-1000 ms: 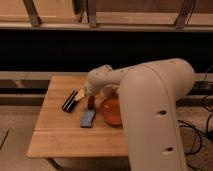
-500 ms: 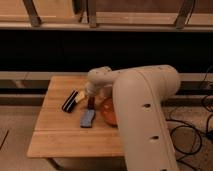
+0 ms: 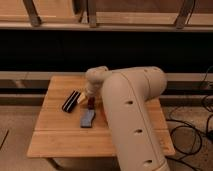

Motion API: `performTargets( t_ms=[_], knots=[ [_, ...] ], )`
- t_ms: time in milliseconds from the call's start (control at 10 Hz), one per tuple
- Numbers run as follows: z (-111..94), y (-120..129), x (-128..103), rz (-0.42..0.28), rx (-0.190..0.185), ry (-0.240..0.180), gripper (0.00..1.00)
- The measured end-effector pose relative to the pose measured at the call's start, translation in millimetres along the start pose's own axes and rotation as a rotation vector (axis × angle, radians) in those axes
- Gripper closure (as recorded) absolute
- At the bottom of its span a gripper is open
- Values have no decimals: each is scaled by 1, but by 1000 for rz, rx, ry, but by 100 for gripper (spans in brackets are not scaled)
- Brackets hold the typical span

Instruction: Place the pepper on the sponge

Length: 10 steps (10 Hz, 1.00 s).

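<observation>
The sponge (image 3: 87, 119) is a small flat blue-grey pad lying on the wooden table (image 3: 55, 132), near its middle. The pepper (image 3: 91, 103), a slim dark red piece, sits just beyond the sponge's far end, directly under the arm's tip. My gripper (image 3: 90, 96) is at the end of the big cream arm, low over the table and right above the pepper. The gripper is open and is not holding the pepper.
A black bar with pale edge stripes (image 3: 71, 101) lies left of the gripper. The bulky cream arm (image 3: 132, 110) covers the table's right half. A dark shelf runs behind the table, and cables (image 3: 192, 127) lie on the floor at right.
The arm's bulk has swung left across the table and now hides the round orange object that showed before. The gripper stays over the pepper; the sponge and black bar have not moved.
</observation>
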Motion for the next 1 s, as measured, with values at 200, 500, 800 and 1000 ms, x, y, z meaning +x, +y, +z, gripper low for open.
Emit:
performTargets(
  t_ms=[200,500,800,1000],
  knots=[
    [4,-1,-3,-10,7,20,49],
    [5,-5,-6,-16,12,32,79],
    [7,-4,-9,-18,5,34,100],
    [9,-2,-9,-14,-4,39,100]
  ],
)
